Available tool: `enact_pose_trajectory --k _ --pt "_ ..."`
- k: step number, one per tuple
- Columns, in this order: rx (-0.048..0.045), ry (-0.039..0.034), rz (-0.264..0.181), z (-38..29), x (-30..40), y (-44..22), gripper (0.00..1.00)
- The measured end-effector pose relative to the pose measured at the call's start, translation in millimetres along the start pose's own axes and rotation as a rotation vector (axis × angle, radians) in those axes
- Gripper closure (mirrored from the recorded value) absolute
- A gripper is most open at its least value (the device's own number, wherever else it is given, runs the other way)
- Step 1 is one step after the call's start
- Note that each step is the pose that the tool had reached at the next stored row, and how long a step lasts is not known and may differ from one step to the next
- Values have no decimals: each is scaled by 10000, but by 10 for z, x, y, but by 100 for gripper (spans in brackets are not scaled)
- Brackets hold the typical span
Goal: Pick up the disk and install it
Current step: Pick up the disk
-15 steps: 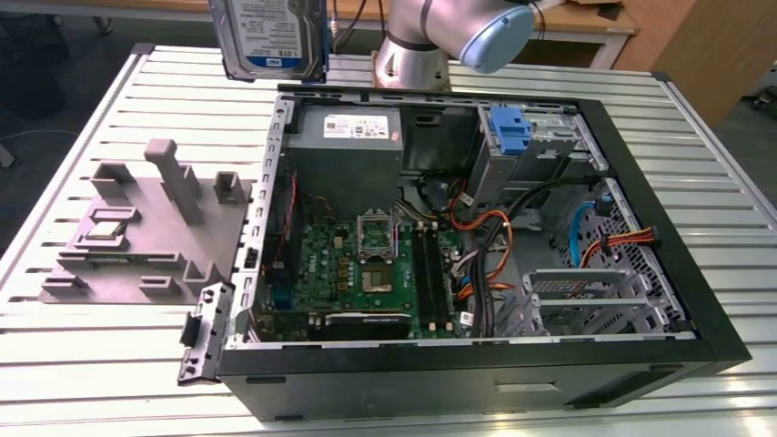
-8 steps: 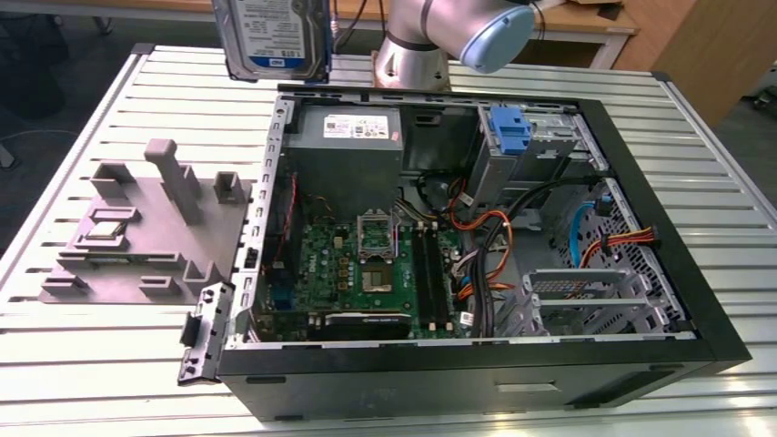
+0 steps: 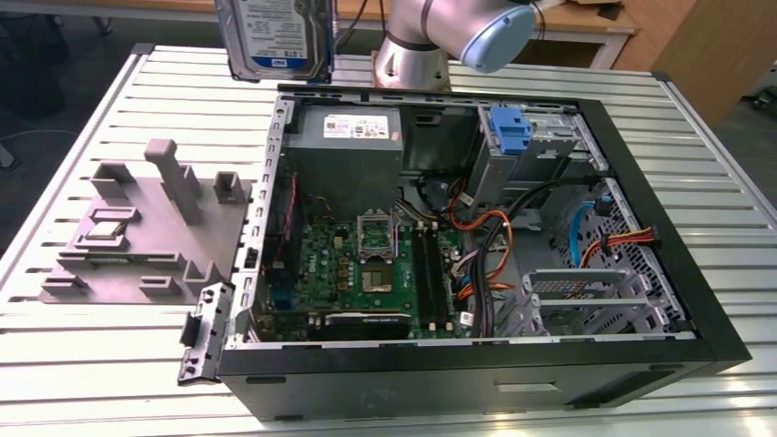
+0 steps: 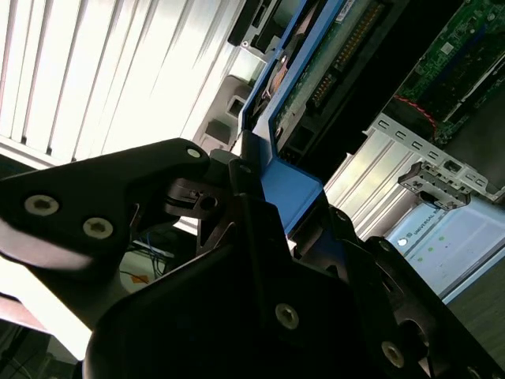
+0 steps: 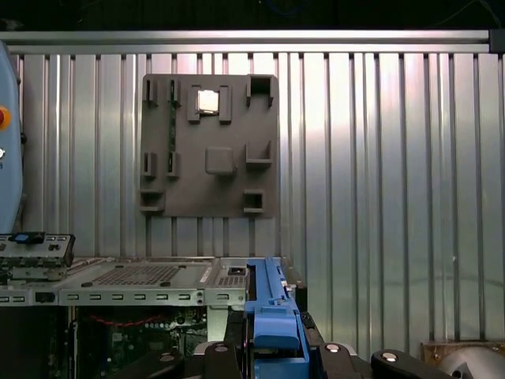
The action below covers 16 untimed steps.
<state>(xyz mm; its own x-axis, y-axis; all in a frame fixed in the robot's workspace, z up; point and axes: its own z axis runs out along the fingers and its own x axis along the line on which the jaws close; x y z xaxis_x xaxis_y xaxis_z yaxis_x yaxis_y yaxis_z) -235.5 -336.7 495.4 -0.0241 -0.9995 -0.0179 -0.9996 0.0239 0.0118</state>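
The disk (image 3: pixel 277 36), a silver-grey drive with a white-and-blue label in a blue carrier, hangs upright in the air above the table's far side, just behind the open computer case (image 3: pixel 486 360). In both wrist views my gripper (image 4: pixel 264 201) (image 5: pixel 272 351) is shut on the carrier's blue edge (image 4: pixel 290 188) (image 5: pixel 268 304). The second wrist view shows the disk's (image 4: pixel 331 55) green circuit-board side running away from the fingers (image 4: pixel 237 260).
Inside the case are the motherboard (image 3: pixel 364 255), an empty metal drive cage (image 3: pixel 583 291), orange cables and a blue-handled caddy (image 3: pixel 512 127) by the power supply. A grey fixture plate (image 3: pixel 146 228) with a small silver chip (image 3: pixel 107 229) lies on the slatted table (image 3: pixel 73 346). The arm's base (image 3: pixel 419 55) stands behind.
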Motion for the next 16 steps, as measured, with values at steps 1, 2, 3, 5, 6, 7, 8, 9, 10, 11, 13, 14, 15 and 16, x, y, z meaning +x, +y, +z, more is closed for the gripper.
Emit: enact_pose_trajectory --k 1,2,3,5,6,7,8,9,10,11,13,14,15,16 --pt "-1 0 0 0 0 -4 63" --pt "-1 0 0 0 1 -7 63" --pt "0 0 0 0 1 -10 63" --pt "0 0 0 0 1 -17 63" --pt "-1 0 0 0 1 -21 63" --pt "-1 1 0 -1 2 -24 63" --pt "0 0 0 0 2 -28 63" --pt "0 0 0 0 2 -31 63" --pt "-1 0 0 0 2 -34 63" --pt "-1 0 0 0 3 -38 63" --pt "-1 0 0 -1 3 -45 63" --pt "0 0 0 0 3 -48 63" --pt "0 0 0 0 4 -51 63" --pt "0 0 0 0 4 -55 63"
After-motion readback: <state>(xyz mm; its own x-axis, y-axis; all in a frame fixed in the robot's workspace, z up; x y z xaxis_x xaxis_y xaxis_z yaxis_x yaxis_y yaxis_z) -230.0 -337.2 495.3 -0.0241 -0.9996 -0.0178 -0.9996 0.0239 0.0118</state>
